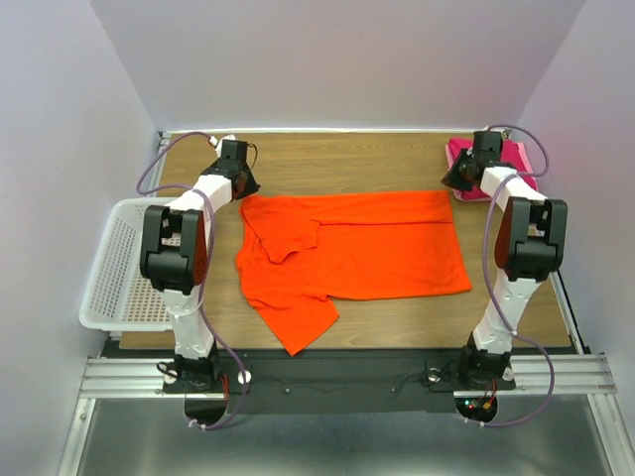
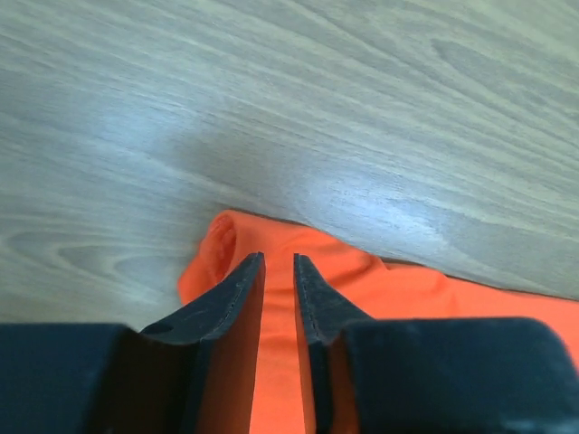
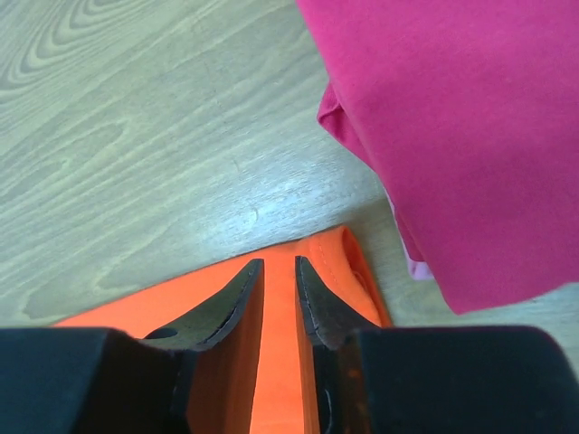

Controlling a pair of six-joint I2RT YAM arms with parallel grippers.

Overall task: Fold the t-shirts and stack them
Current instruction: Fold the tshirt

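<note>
Orange t-shirt (image 1: pixel 377 248) spread flat, wrinkled; magenta t-shirt (image 1: pixel 518 157) folded.

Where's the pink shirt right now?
From above, the folded magenta-pink t-shirt sits in the far right corner of the table, beside the right gripper, just beyond the far right corner of the spread orange t-shirt.

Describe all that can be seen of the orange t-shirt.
The orange t-shirt is plain, bright, soft-looking cloth. It lies spread on the wooden table, body stretching right, one short sleeve reaching toward the near edge, a flap folded over on top. The left gripper and right gripper each stand over a far corner, jaws narrowly apart; whether they pinch it is unclear. The magenta shirt lies near its far right corner.
</note>
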